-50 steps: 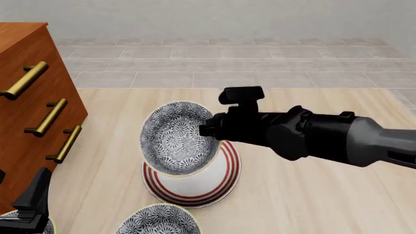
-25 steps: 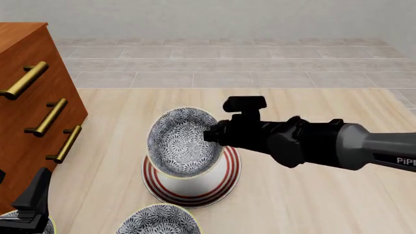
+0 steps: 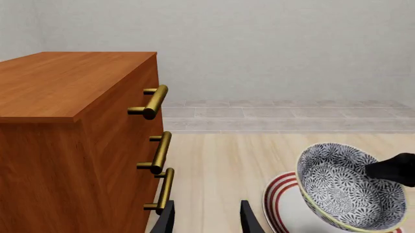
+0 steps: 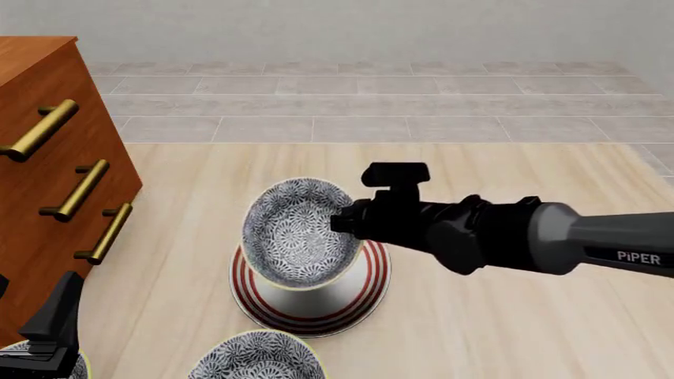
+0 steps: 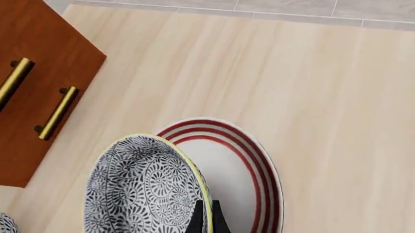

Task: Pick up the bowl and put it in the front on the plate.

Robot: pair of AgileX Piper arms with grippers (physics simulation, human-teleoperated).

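The right gripper [image 4: 346, 223] holds the bowl [image 4: 301, 234] by its right rim, fingers clamped across the wall. The bowl is tilted, opening toward the left, low over the plate [image 4: 364, 288]; whether its base touches the plate cannot be told. The plate lies on the counter [image 4: 495, 332], mid-field, right of the cabinet [image 4: 53, 174].

Step in hand: placement. Level the bowl by rotating the wrist until the rim is horizontal, keep the base centred inside the red rings, then lower until contact. Release only when the bowl sits flat; a tilted release risks rocking or sliding off centre. Withdraw upward, clear of the rim.

The left gripper [image 3: 206, 219] hangs near-left, fingers apart, holding nothing. A second bowl [image 4: 256, 357] sits nearer.
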